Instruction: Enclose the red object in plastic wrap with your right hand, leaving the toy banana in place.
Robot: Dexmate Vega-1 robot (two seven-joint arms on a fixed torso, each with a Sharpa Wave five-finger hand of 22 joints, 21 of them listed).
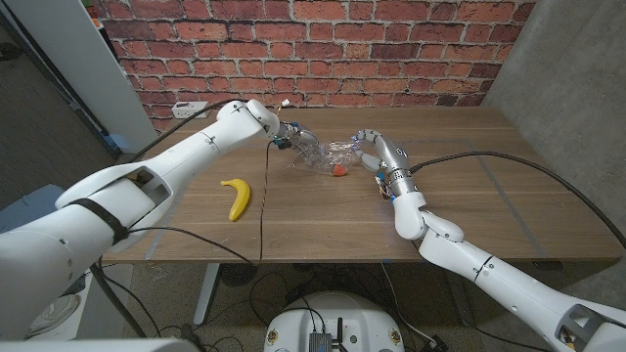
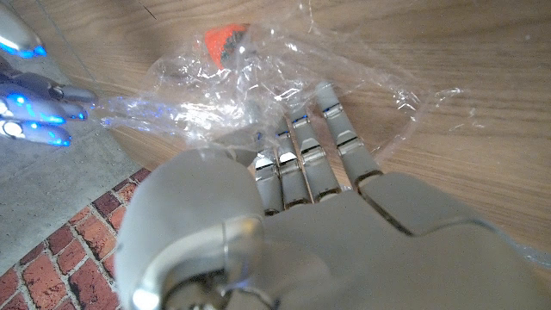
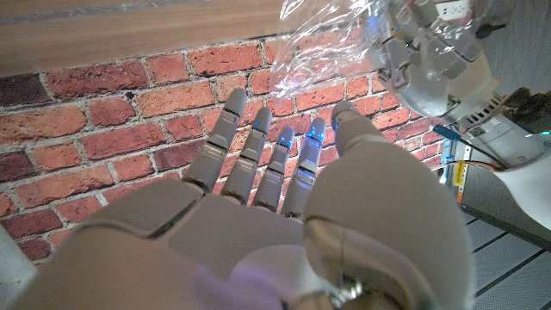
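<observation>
Looking down from the head view, we see both hands meeting at the middle of the wooden table (image 1: pixel 469 196), with a crumpled sheet of plastic wrap (image 1: pixel 328 156) stretched between them. The left hand (image 1: pixel 293 137) sits at the wrap's ten o'clock side, and the left wrist view shows its fingers (image 2: pixel 301 159) held close together and laid straight out on the film, holding it up off the wood. The right hand (image 1: pixel 372 149) stands at the wrap's three o'clock edge, right up against the plastic. From the right wrist view we get its fingers (image 3: pixel 258 159) extended and slightly apart, tips glowing blue, with the wrap (image 3: pixel 336 43) just beyond them; we cannot tell whether those tips pinch the film or merely touch it.

The red object (image 1: pixel 339 171) lies on the table at the wrap's five o'clock corner, just beside the right hand's fingers. In the left wrist view it shows as an orange-red lump (image 2: pixel 225 41) under folds of clear film (image 2: pixel 250 90), beyond the left fingertips, with the right hand's blue-lit fingertips (image 2: pixel 34 108) gathered at the film's far end.

The toy banana (image 1: pixel 237 198) lies on bare wood at about eight o'clock from the wrap, well apart from it and from both hands.
</observation>
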